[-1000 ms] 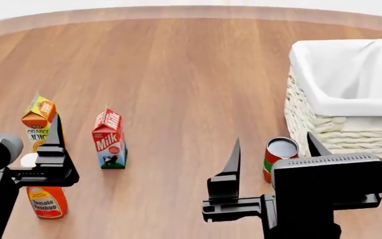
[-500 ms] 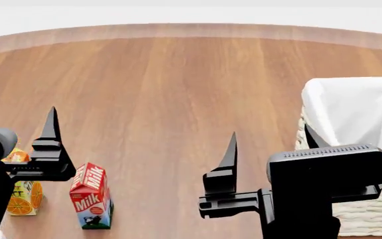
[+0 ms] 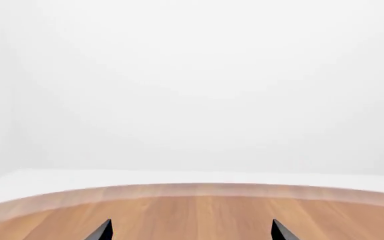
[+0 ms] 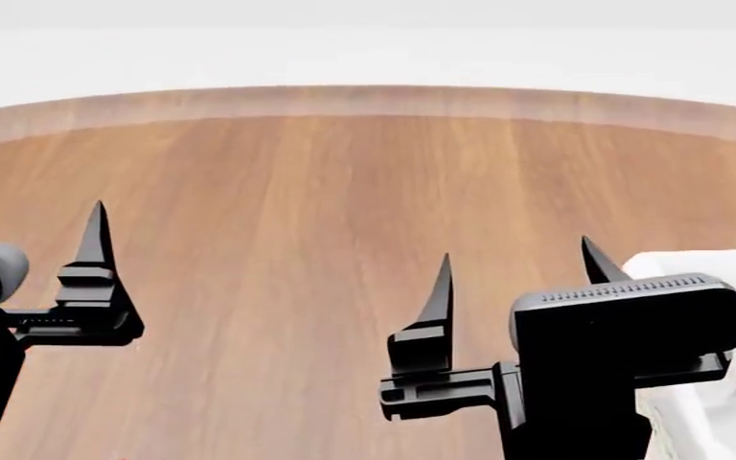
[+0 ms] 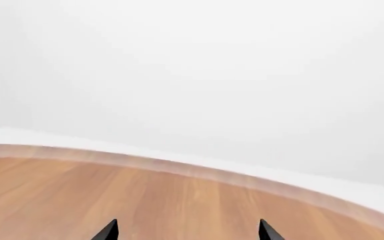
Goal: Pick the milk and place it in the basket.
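I can't see the milk in any of my views at this moment, so I can't say which way it lies from either arm, how its long axis runs, or how it looks.

Of the basket [image 4: 713,278] only a white cloth corner shows, at the lower right edge of the head view, partly behind the right arm's camera housing.

The right end effector [image 4: 517,278] hangs over bare worktop [image 4: 330,192], fingers spread wide, holding nothing. The left end effector [image 4: 23,240] sits at the left edge, one finger cut off by the frame; its wrist view shows two tips well apart with nothing between.

My guess: I need the head tilted down before picking an arm.
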